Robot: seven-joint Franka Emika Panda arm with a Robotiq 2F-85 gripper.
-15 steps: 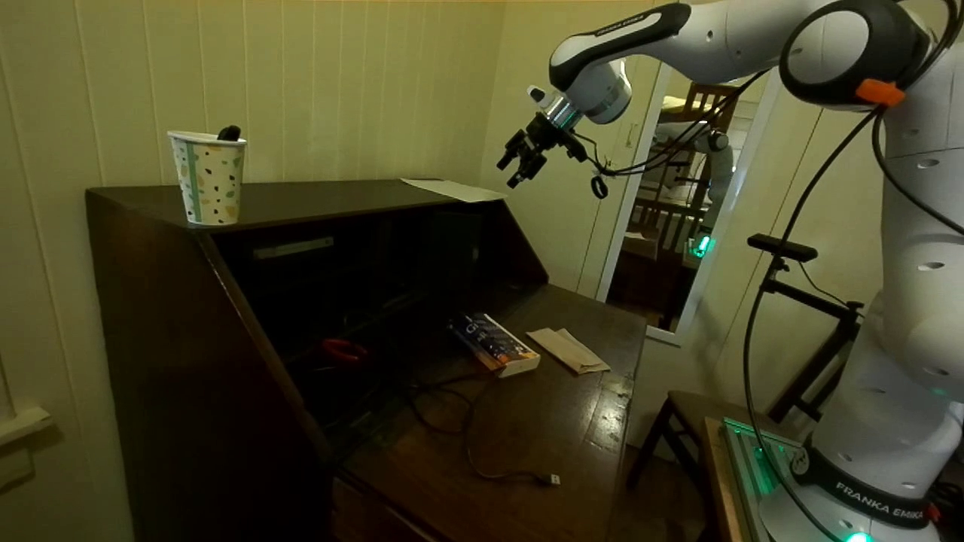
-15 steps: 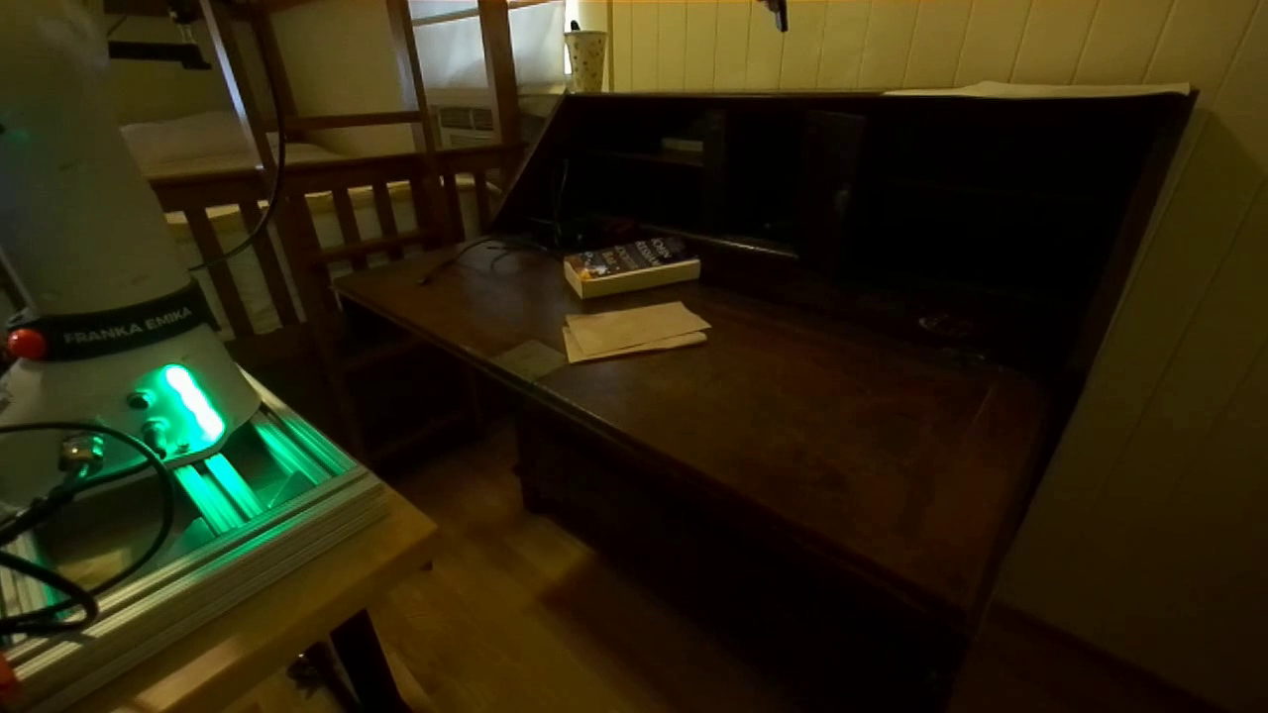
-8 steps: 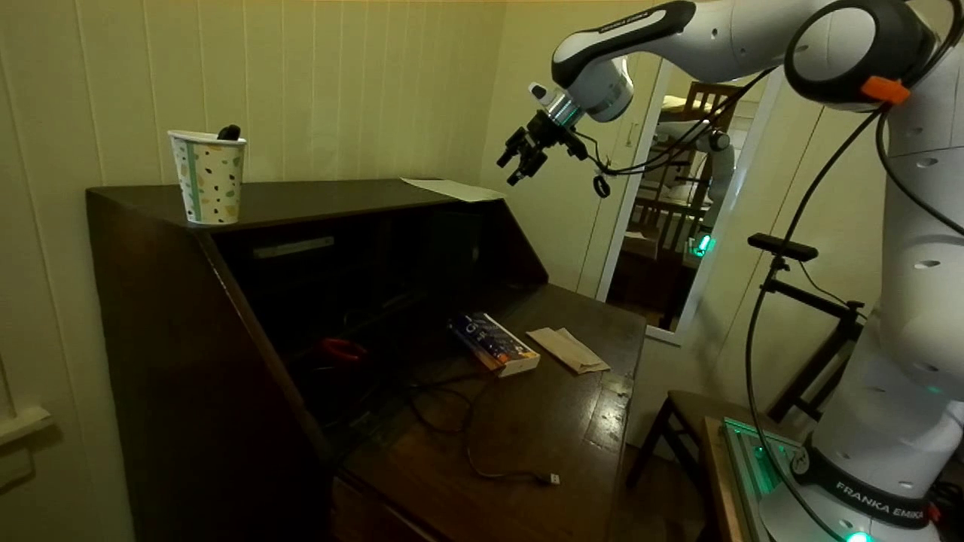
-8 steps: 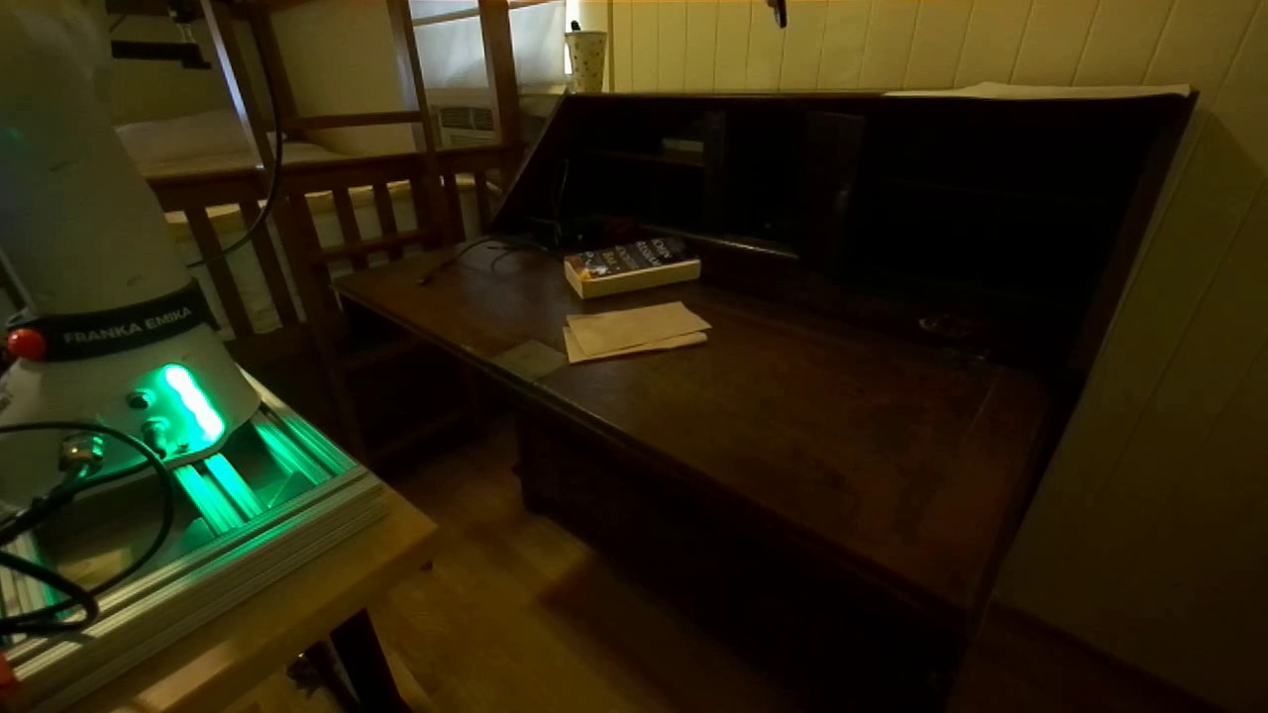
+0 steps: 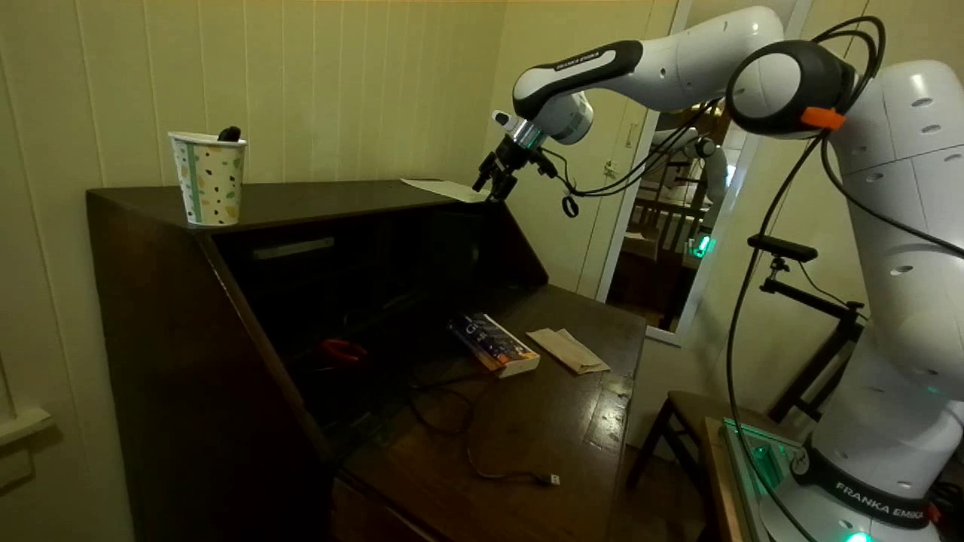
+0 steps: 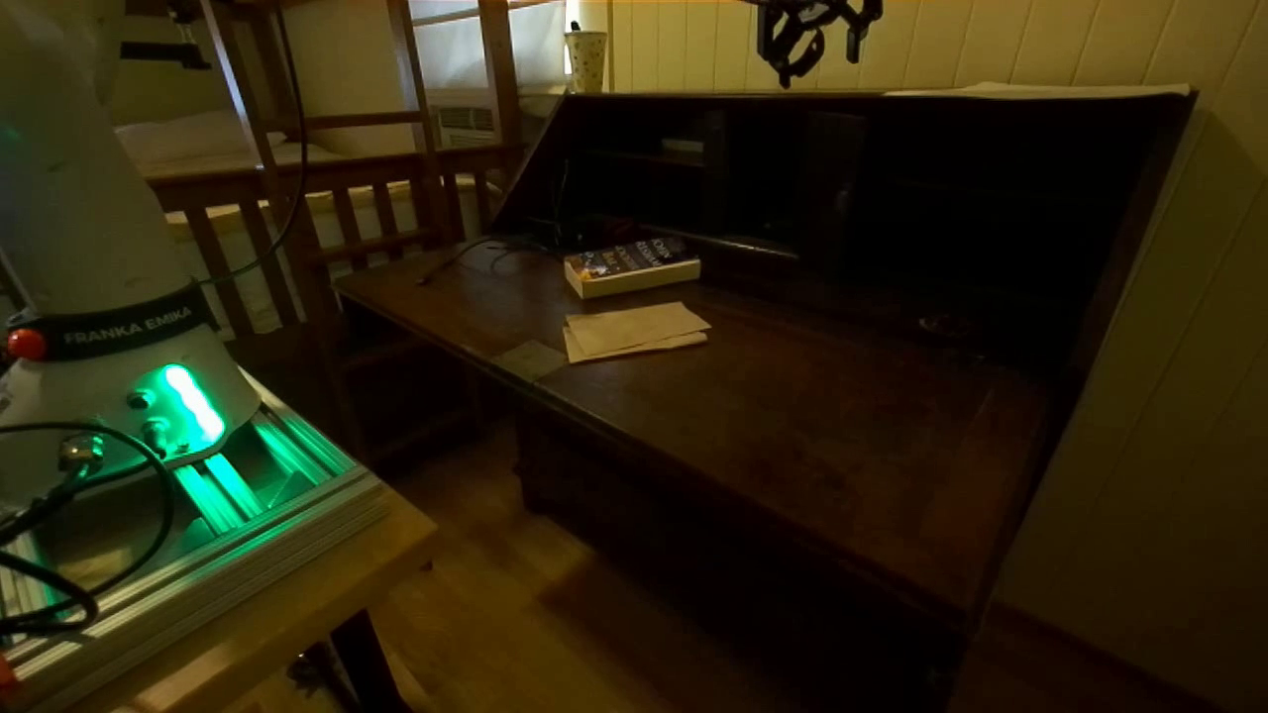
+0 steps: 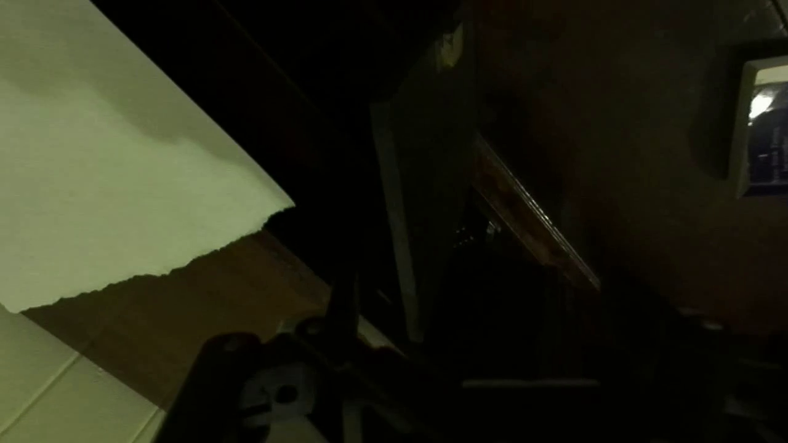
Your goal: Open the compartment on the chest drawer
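Gripper (image 5: 486,193) sits lower than before; we read its fingers (image 5: 503,187) as spread apart, gripping nothing, near the top of the chest drawer (image 5: 181,331), beside the panelled wall (image 5: 361,90)

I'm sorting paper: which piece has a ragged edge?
The pale sheet atop the chest drawer, ragged in the wrist view; the tan papers on the desktop below look straight-edged.

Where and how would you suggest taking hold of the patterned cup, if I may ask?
I'd pinch the cup by its side wall, coming level from the front: it stands upright near the front edge of the bureau's top, and a dark item pokes above its rim.
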